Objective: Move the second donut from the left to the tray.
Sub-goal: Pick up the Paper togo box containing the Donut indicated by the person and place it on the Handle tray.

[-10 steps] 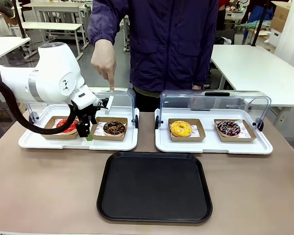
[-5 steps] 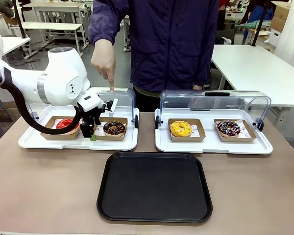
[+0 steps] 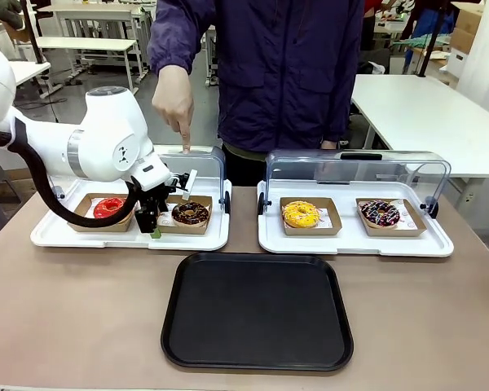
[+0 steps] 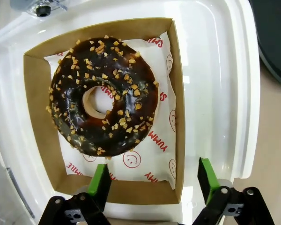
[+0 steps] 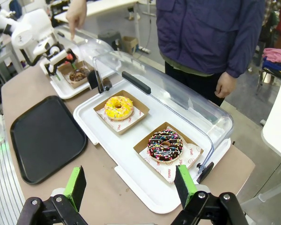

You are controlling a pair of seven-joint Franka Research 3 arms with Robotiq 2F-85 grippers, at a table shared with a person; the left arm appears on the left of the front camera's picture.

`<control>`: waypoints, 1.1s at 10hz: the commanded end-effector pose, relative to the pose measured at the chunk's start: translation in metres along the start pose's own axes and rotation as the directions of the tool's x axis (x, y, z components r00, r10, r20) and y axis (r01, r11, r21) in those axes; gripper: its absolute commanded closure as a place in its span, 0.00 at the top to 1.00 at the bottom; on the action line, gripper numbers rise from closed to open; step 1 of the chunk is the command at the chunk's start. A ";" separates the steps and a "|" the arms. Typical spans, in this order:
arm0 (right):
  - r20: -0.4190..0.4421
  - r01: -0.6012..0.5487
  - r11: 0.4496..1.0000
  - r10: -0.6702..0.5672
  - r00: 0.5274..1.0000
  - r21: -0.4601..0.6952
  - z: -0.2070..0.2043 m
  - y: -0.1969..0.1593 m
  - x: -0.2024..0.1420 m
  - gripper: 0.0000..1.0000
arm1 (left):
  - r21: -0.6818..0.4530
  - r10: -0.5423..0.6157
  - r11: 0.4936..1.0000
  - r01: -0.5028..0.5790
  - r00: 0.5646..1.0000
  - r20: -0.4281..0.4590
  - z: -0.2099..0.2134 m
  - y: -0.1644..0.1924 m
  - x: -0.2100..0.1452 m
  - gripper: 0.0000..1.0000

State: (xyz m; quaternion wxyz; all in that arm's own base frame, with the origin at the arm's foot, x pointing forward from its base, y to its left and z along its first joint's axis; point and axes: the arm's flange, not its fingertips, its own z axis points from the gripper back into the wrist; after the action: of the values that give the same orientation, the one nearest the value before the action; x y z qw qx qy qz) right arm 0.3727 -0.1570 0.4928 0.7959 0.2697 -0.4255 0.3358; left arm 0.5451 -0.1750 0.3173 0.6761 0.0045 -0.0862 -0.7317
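The green fingers point(image 4: 101, 180) of the left gripper point(image 4: 153, 180) are held apart astride a wall of the shallow brown cardboard holder point(image 4: 37, 117), ready for pinching. Inside it lies the dark nut-sprinkled chocolate ring donut point(image 4: 70, 117), not yet on the flat black plastic tray point(image 3: 257, 314).

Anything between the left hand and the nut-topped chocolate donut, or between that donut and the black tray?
Only low edges do. The left hand straddles the holder's wall beside the donut, and the clear lid stands raised behind it. Toward the black tray lie only the holder's front wall and the white display tray's low front rim.
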 end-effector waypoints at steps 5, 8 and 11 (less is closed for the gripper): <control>0.038 -0.024 1.000 0.023 0.999 0.001 -0.002 -0.002 0.001 1.00 | -0.037 0.027 0.999 -0.027 1.000 0.003 0.001 0.003 0.004 0.00; 0.038 -0.024 1.000 0.023 0.999 0.001 -0.002 -0.002 0.001 1.00 | -0.054 0.043 0.998 -0.043 0.999 -0.005 0.002 0.002 0.004 0.00; 0.038 -0.024 1.000 0.023 0.999 0.001 -0.002 -0.002 0.001 1.00 | -0.066 0.080 0.995 -0.080 0.997 -0.008 -0.001 0.008 0.003 0.00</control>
State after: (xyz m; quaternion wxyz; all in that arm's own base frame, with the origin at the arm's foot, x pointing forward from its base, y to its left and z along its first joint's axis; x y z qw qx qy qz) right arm 0.3727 -0.1570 0.4928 0.7959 0.2697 -0.4255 0.3359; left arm 0.5463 -0.1775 0.3185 0.6912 -0.0124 -0.0692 -0.7193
